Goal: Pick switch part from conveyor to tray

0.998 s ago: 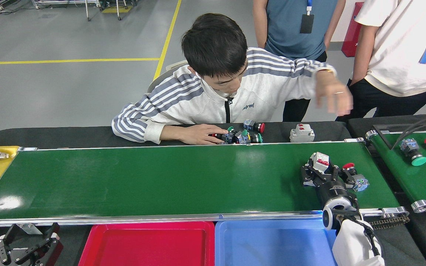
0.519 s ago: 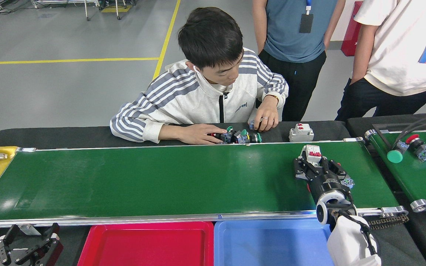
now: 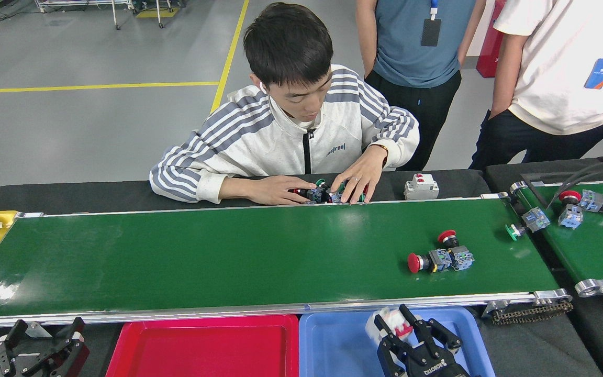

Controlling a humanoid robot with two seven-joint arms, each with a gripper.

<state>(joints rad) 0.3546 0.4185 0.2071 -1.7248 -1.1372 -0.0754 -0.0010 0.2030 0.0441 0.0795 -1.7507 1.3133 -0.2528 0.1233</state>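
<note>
Right pincer [image 3: 403, 335] moved from conveyor [image 3: 228, 256] to blue tray [image 3: 333, 340], releasing switch part [image 3: 385, 322] | "ROBOTIQ" label | left pincer [image 3: 29, 348] spread

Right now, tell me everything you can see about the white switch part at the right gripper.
The white switch part is a small boxy block, seemingly plastic, with a red marking on its face. It is tilted and partly blurred, so finer details are unclear. The right gripper, black with several fingers, is open beside it, below and to the right. Both are above the blue tray, just beyond the near rail of the conveyor.
</note>
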